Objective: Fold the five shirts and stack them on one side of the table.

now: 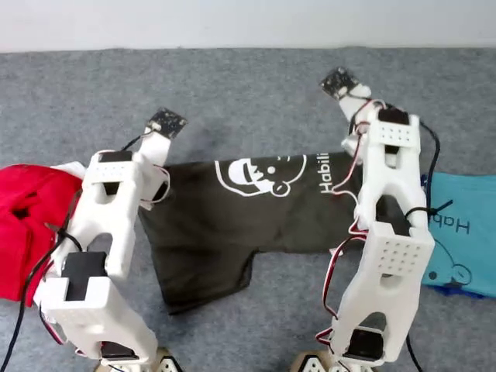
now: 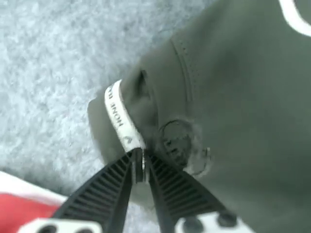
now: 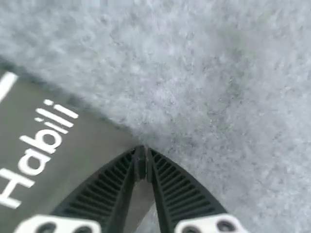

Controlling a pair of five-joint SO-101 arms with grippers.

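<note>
My left gripper [image 2: 139,161] clamps the collar [image 2: 120,119] of the dark shirt [image 1: 232,225] at nine o'clock. My right gripper [image 3: 142,159] is shut on its three o'clock edge, likely to pull it flat.

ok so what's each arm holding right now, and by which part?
Both hold the dark shirt. Left gripper pinches its collar by the neck tape; right gripper pinches its edge beside the white lettering.

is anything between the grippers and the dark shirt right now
Nothing visible. The left gripper is shut on the dark shirt at its collar, by the neck label, and the right gripper is shut on its edge near the white lettering.
</note>
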